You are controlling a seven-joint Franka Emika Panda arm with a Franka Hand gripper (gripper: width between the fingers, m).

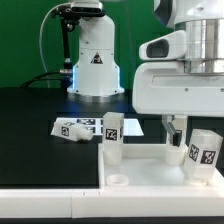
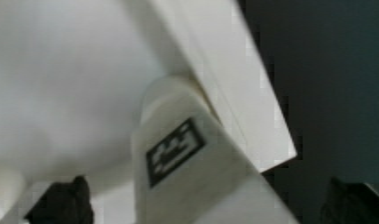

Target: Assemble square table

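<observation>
1. Hovering above the tabletop (image 1: 150,172), the hand (image 1: 183,133) is open and grips nothing; in the wrist view its dark fingertips (image 2: 70,197) stand wide apart on either side of the first leg (image 2: 177,150), with a gap on each side.
2. White and square, the tabletop lies at the near edge of the bench (image 1: 40,110), toward the exterior view's right; its raised rim shows, and a round socket (image 1: 117,182) sits at its near corner on the exterior view's left.
3. The first leg stands on the tabletop toward the exterior view's right, close against the rim, its tag in view; whether it sits in a socket I cannot tell.
4. The second leg (image 1: 112,135) stands upright at the tabletop's far corner on the exterior view's left; its tag faces the camera.
5. The third leg (image 1: 75,128) lies on its side on the bench, just beside that same corner.
6. The robot's base (image 1: 95,60) stands at the bench's far edge.
</observation>
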